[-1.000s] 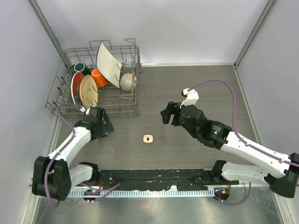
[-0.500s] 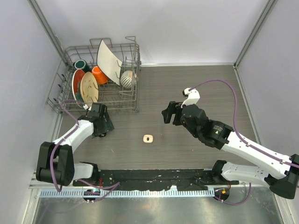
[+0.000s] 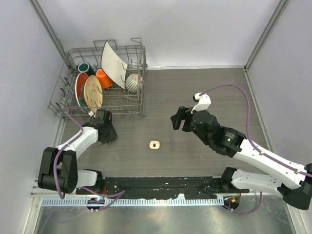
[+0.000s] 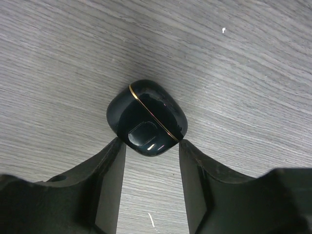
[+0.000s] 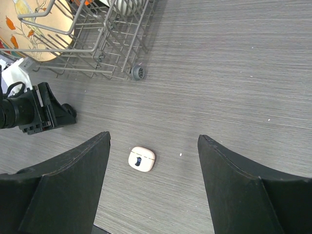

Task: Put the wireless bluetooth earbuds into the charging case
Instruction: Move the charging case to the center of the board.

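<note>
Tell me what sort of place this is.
Likely a robot lab test cell: left arm and right arm mounted at a wood-grain table walled by plain panels, with a dish rack and cream charging case as props.

Your left fingers [image 3: 108,135] were down at the bench [image 3: 204,83], just in front of the dish rack [image 3: 122,116]. Your right fingers [image 3: 174,120] were well apart from them, and the cream charging case [image 3: 154,145] lay between them, nearer you.

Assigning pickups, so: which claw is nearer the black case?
Left. The left claw has the black case between its fingertips; the right claw hangs open far across the table, closer to the cream case.
</note>
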You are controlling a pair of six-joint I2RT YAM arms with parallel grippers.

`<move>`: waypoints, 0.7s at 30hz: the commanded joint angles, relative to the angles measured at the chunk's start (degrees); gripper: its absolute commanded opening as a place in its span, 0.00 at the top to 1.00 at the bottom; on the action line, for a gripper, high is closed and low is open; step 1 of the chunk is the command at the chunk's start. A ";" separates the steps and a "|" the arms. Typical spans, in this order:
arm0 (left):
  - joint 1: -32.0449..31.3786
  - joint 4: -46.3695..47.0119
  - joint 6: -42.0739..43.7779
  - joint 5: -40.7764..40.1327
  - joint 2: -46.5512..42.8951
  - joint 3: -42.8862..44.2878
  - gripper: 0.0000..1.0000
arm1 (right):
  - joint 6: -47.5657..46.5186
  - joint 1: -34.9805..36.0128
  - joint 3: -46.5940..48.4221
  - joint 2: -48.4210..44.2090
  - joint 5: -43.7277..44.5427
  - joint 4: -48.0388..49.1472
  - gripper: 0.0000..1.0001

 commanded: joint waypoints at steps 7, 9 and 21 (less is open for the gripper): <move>0.16 2.77 -2.54 0.46 -4.77 -3.64 0.34 | 0.82 -0.29 0.14 -1.46 0.29 1.10 0.22; 0.16 3.91 -3.77 -0.42 -8.09 -5.04 0.28 | 0.73 -0.29 0.14 -1.28 0.29 1.10 0.22; 0.24 9.97 -15.55 -13.25 -19.64 -11.38 0.21 | 0.03 -0.38 0.32 -0.31 0.47 1.10 0.22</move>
